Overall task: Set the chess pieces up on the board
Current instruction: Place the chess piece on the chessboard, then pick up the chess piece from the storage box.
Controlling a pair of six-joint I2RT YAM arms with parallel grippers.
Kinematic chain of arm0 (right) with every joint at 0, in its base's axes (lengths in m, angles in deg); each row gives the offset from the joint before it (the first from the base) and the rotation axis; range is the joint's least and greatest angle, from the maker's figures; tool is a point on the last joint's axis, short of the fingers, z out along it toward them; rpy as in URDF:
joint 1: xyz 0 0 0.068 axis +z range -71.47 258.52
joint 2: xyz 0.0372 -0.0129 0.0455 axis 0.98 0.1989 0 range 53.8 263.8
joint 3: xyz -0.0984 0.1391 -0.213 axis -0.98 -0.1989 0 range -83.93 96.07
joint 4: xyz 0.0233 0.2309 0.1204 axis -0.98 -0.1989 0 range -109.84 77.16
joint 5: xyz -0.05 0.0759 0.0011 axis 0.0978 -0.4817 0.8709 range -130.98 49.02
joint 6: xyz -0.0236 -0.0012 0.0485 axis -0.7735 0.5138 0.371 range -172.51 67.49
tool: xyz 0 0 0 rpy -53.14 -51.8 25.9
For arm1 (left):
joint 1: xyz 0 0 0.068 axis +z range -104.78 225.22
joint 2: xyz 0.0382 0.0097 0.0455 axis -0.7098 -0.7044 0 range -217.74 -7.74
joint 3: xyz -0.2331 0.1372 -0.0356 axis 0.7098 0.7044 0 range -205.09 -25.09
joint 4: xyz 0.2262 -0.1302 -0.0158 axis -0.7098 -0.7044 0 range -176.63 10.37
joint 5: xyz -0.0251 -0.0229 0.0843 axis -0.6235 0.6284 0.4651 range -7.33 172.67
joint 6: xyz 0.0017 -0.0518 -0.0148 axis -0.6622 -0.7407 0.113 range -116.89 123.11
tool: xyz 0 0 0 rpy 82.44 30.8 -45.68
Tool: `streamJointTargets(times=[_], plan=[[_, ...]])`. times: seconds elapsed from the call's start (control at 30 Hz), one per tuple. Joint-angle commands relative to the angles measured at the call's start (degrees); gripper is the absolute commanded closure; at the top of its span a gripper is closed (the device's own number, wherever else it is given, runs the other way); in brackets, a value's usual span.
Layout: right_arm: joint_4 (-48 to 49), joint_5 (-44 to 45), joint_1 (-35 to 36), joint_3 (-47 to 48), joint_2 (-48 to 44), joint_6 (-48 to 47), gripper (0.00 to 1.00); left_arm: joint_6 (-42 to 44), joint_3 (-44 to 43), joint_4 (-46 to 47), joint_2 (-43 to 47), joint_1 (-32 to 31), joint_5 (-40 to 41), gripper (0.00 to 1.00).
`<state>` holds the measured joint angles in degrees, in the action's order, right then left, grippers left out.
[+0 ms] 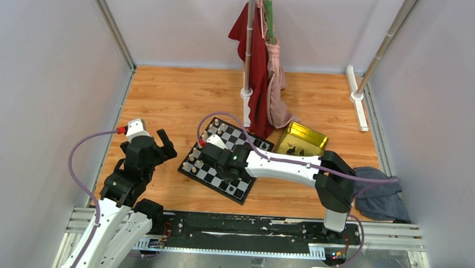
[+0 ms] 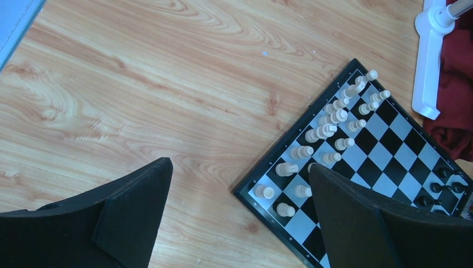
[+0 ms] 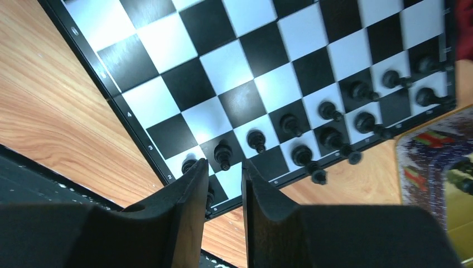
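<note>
Board (image 1: 230,184): flat square, glossy black-and-white chequers, thin black rim. Lies mid-table on wood-grain table (image 2: 167,72), turned askew so one corner points near-right; no long axis.
Chess pieces (image 3: 329,137): tiny, matte black, round-headed, upright in two ranks along board's right edge.
Cream pieces (image 2: 329,120): two ranks along the left edge.
Gold tin tray (image 1: 309,136): just right of board.
Right gripper (image 3: 224,167): over near end of the black ranks, fingers narrowly apart, nothing clamped.
Left gripper (image 2: 239,167): over bare wood left of board, fingers wide apart.
</note>
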<state>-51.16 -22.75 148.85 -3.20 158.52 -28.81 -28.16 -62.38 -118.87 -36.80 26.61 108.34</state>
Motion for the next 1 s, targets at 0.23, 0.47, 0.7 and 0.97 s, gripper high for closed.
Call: streamJointTargets(times=[0.23,0.47,0.7,0.97], plan=[[-5.1,7.8,-12.6,-1.4,-15.3,-0.3,0.59,-0.8,0.6,0.4,0.5,-0.3,1.1,0.00],[-2.6,6.2,-28.4,-11.8,-23.6,1.3,0.55,-0.2,0.9,0.8,-0.2,-0.3,0.8,0.00],[1.9,2.1,-37.6,-18.4,-24.9,2.1,0.55,0.2,1.0,0.9,-0.5,-0.3,0.4,0.00],[5.7,-0.8,-39.8,-21.2,-22.4,1.7,0.55,0.2,1.0,0.8,-0.8,-0.3,0.1,0.00]])
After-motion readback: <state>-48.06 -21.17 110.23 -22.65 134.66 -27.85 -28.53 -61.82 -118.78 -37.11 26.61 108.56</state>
